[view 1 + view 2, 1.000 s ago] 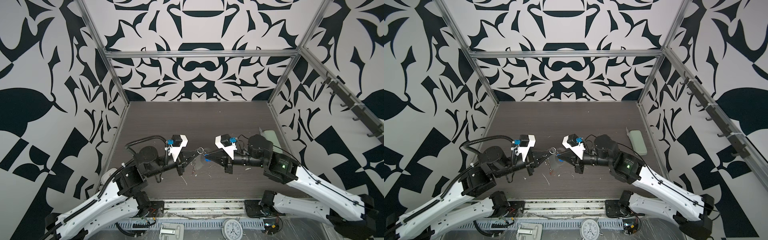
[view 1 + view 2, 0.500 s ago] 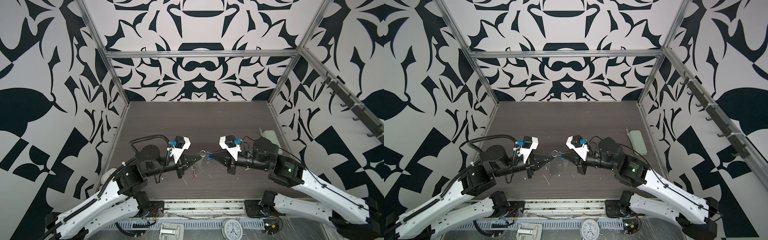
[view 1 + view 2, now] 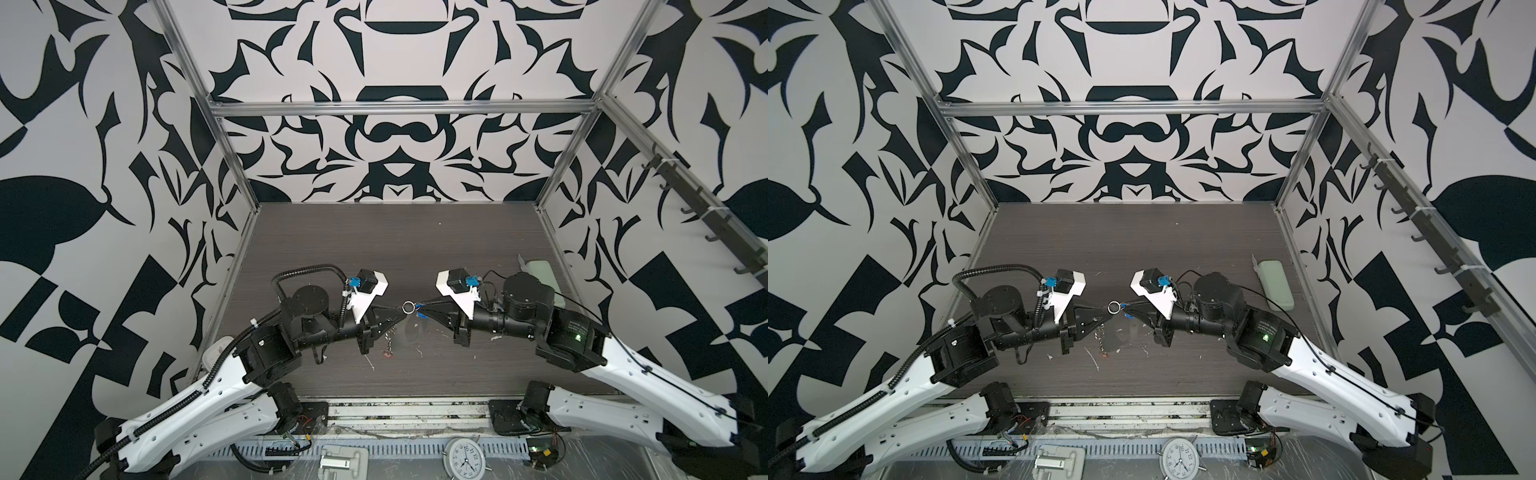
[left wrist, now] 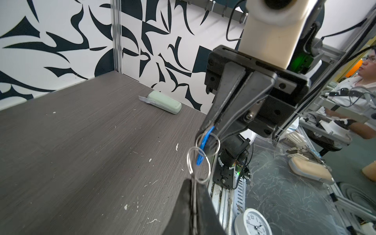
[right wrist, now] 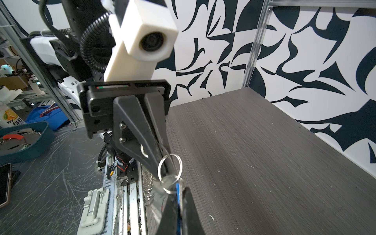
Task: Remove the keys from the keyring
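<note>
The two hands meet tip to tip above the desk [image 3: 374,249], near the middle of its front edge. The left hand [image 3: 400,312], its fingers almost pressed together, pinches a silver ring of the keyring [image 3: 408,307]. The chain hangs below it, with the red-tagged key [image 3: 387,354] at its end, low over the desk. The right hand [image 3: 424,309] is pressed together on the blue-tagged key [image 4: 204,142], whose small ring links into the pinched one.
</note>
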